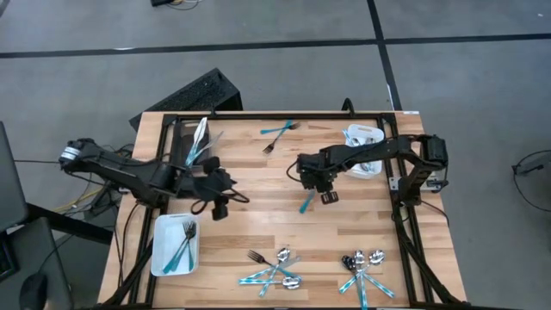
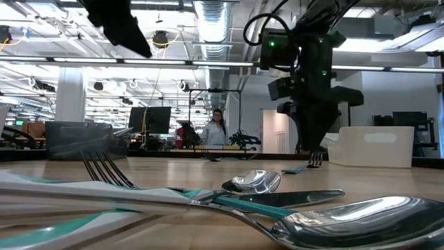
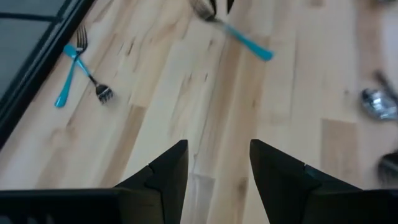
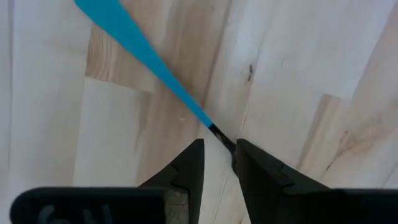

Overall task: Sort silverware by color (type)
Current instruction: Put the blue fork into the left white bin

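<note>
Pick-up step: right hand at mid-counter has its part-open fingers over the neck of a teal-handled utensil, still on the wood; next, grip it and carry it to its bin; left hand moves, part open.

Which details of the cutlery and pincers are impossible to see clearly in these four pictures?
- Head of the teal piece under the right pincer: hidden between the fingers in the right wrist view, under the arm in the high view.
- Right white bin contents: partly covered by the right arm in the high view.
- Dark bin: its cutlery overlaps and is too small to count.
- Spoons: blurred and cut by the edge in the left wrist view.
</note>
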